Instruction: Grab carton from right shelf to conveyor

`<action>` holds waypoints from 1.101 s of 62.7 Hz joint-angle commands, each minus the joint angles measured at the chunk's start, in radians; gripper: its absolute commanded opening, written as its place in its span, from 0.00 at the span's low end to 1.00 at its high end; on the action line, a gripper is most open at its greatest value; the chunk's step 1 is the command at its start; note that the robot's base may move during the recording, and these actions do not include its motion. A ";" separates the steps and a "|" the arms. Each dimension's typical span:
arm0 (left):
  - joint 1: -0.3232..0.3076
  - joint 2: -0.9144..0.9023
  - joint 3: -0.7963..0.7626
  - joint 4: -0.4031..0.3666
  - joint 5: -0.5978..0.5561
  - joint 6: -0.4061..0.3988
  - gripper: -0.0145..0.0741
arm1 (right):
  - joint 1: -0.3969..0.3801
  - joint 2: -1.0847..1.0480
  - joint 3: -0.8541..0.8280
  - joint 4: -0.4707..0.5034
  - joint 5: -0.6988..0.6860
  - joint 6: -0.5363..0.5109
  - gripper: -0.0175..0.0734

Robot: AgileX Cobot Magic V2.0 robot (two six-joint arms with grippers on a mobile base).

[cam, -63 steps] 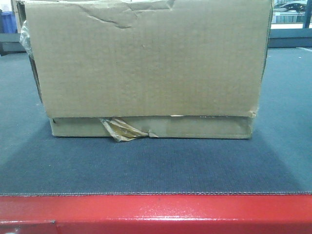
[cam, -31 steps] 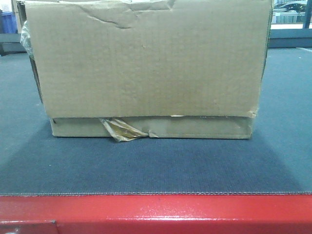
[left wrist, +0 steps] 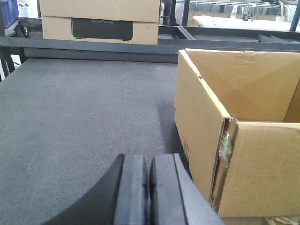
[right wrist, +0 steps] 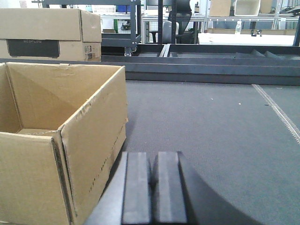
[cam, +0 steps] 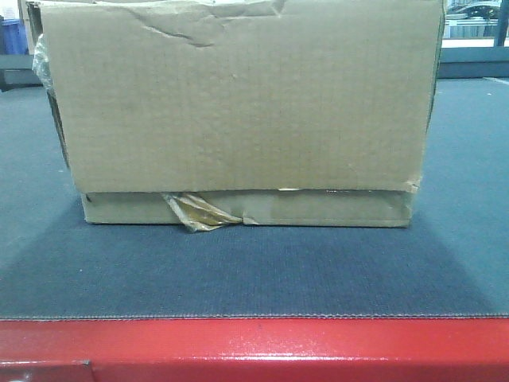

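Unmoved, carton (cam: pixel 238 111) rests on conveyor (cam: pixel 254 270).

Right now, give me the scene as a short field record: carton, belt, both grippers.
carton: on the conveyor, open top, looks empty
carton damage: dented top edge, tape tuft at the bottom seam
left gripper: shut, left of the carton, not touching it
right gripper: shut, right of the carton, not touching it
background: another box with a dark label
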 commanded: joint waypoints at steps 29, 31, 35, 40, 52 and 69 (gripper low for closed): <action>0.105 -0.085 0.077 -0.106 -0.082 0.071 0.18 | -0.004 -0.005 0.003 -0.009 -0.028 0.002 0.12; 0.124 -0.108 0.106 -0.108 -0.115 0.101 0.18 | -0.004 -0.005 0.003 -0.009 -0.028 0.002 0.12; 0.148 -0.151 0.170 -0.127 -0.171 0.141 0.18 | -0.004 -0.005 0.003 -0.009 -0.028 0.002 0.12; 0.164 -0.205 0.264 -0.148 -0.245 0.144 0.18 | -0.004 -0.005 0.003 -0.009 -0.028 0.002 0.12; 0.166 -0.336 0.482 -0.170 -0.402 0.144 0.18 | -0.004 -0.005 0.003 -0.009 -0.028 0.002 0.12; 0.166 -0.348 0.482 -0.176 -0.244 0.144 0.18 | -0.004 -0.006 0.003 -0.009 -0.032 0.002 0.12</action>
